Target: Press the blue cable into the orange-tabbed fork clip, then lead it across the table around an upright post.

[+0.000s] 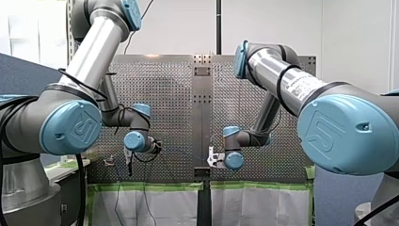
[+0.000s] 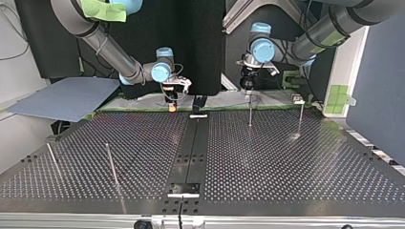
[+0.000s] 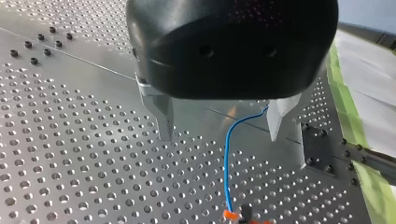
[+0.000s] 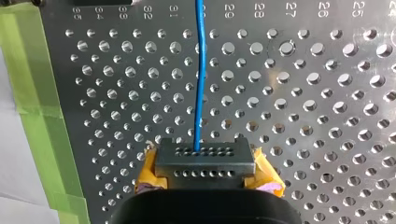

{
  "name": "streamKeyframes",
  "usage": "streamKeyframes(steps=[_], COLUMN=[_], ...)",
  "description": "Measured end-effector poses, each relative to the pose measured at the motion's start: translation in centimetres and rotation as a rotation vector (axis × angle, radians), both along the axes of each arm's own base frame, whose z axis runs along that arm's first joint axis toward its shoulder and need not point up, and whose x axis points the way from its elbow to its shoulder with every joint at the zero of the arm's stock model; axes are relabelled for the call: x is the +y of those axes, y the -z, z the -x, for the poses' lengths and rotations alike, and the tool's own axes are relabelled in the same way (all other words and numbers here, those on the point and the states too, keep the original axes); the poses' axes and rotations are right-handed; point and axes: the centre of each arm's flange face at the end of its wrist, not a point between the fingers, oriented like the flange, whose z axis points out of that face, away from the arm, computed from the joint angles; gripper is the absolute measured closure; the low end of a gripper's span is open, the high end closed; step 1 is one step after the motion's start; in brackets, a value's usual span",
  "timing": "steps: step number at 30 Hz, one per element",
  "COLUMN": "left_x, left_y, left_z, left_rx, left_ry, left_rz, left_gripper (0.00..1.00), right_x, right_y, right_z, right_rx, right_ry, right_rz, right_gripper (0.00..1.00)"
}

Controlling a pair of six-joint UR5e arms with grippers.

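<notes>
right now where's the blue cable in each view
front: too thin to make out
top: too thin to make out
left wrist: cable from beside one of the fingers down to the orange clip
right wrist: cable straight ahead from the fingers
shared: green tape on the table edge

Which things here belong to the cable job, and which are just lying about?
Job: blue cable, orange-tabbed clip, connector, upright posts.
Lying about: green tape, grey board.
</notes>
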Motion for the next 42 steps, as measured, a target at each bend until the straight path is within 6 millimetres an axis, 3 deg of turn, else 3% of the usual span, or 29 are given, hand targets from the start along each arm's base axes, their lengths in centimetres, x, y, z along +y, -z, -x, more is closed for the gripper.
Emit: streamKeyframes(steps=[6,16,27,42], left_x=[-0.9,-2.7,-4.6,-5.9], left_y=[-0.2,1.8,1.1,4.8], left_z=[-0.2,-1.0,-2.8,-6.2], left_rx=[-0.029,-0.041,-0.075,-0.027], left_ry=[-0.021,-0.032,-0.041,-0.092], left_rz=[-0.001,-0.014,-0.004,-0.050], left_gripper=[0.00,0.00,0.00,0.00], right_x=[0.0,0.0,0.0,0.0], right_y=[0.0,-0.1,-0.1,-0.1], right_z=[-0.1,-0.2,-0.2,-0.1], right_rx=[0.000,0.001,0.001,0.003], right_ry=[-0.001,-0.002,-0.002,-0.002], right_rz=[0.000,-0.002,-0.002,-0.005], right_gripper=[1.00,1.00,1.00,1.00])
